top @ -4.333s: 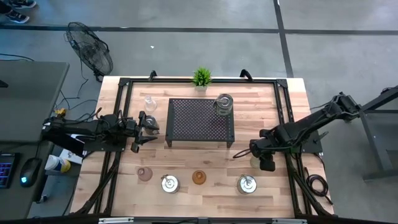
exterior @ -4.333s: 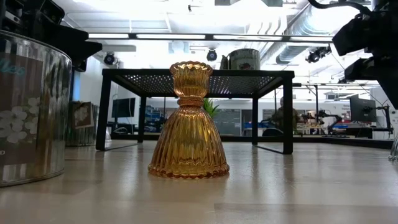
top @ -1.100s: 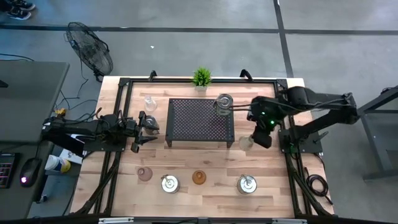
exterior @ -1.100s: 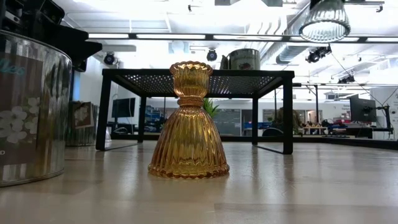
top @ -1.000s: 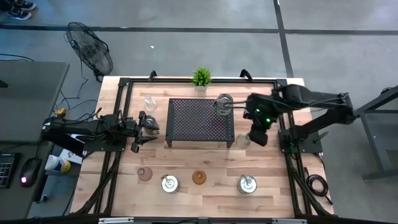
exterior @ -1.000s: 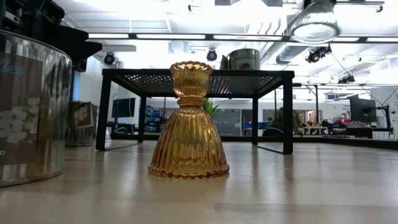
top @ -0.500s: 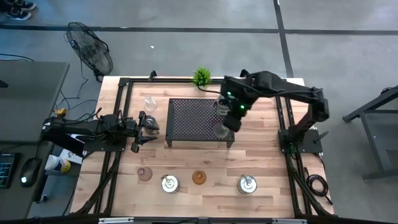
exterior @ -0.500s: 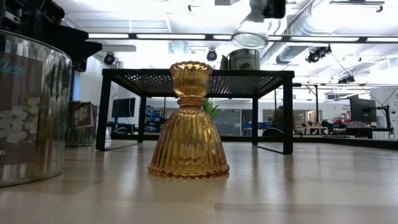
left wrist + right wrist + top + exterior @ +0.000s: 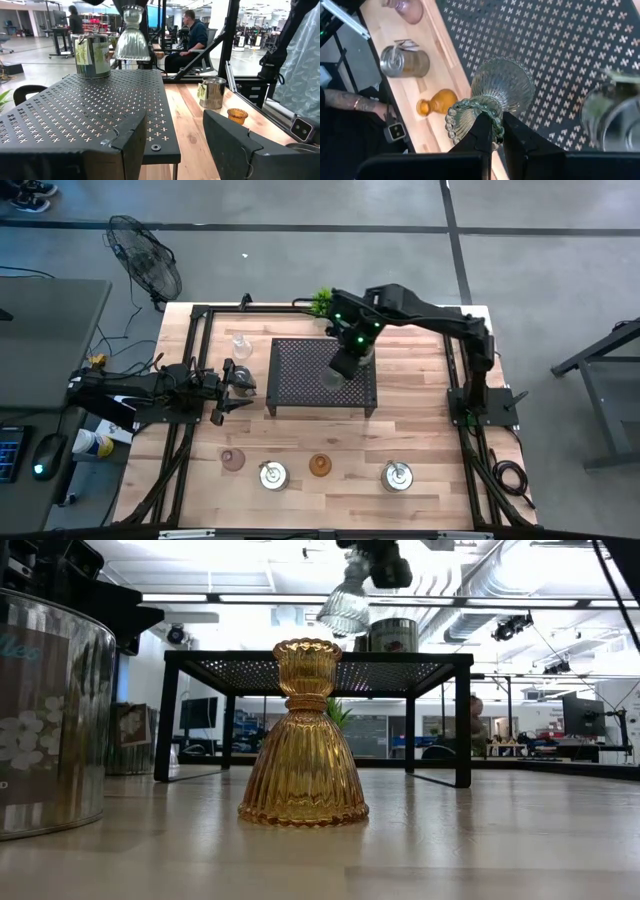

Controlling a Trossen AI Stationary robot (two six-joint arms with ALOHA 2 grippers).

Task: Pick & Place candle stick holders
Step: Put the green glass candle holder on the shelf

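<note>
Clear holder (image 9: 492, 100) hangs above the rack (image 9: 300, 375), centre of the high view, its beaded rim pinched in the clenched right gripper (image 9: 345, 363). A silver holder (image 9: 92, 54) stands on the rack behind it. Left gripper (image 9: 235, 387), jaws apart and empty, waits at frame left beside the rack.

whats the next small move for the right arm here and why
Probably lower straight down: the right pincer is shut on the clear glass holder, which hangs in the air above the black rack, clear of the silver tin already there.
</note>
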